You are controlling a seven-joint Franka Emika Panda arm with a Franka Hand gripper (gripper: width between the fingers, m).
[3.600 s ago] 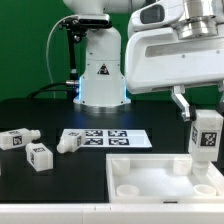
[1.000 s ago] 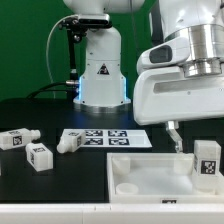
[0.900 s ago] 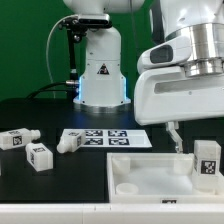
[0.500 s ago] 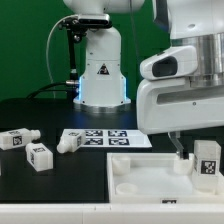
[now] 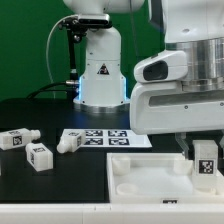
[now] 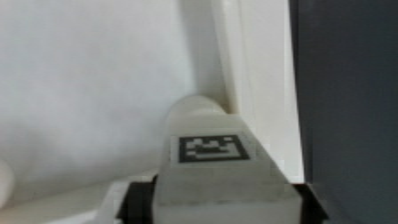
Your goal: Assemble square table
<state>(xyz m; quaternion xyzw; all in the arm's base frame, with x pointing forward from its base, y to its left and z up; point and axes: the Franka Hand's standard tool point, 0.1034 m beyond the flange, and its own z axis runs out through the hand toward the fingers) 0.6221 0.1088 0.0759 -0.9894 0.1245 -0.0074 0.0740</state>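
Where the square panel (image 5: 150,176) reaches the exterior view's right edge, a leg (image 5: 206,158) stands upright at its rim corner, between the claw's open fingers; open black worktop (image 5: 55,188) is seen alongside.

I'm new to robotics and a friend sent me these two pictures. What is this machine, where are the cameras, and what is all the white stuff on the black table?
It is a single robot arm with a two-finger gripper, and it is putting a small table together. The wide picture comes from a camera standing off the arm. The close-up comes from a camera on its wrist. On the black table lie the square panel, three loose legs and the flat marker board. The gripper is lowered around a fourth leg, which stands upright by the panel's rim on the exterior view's right. Whether it already grips that leg, I cannot tell.
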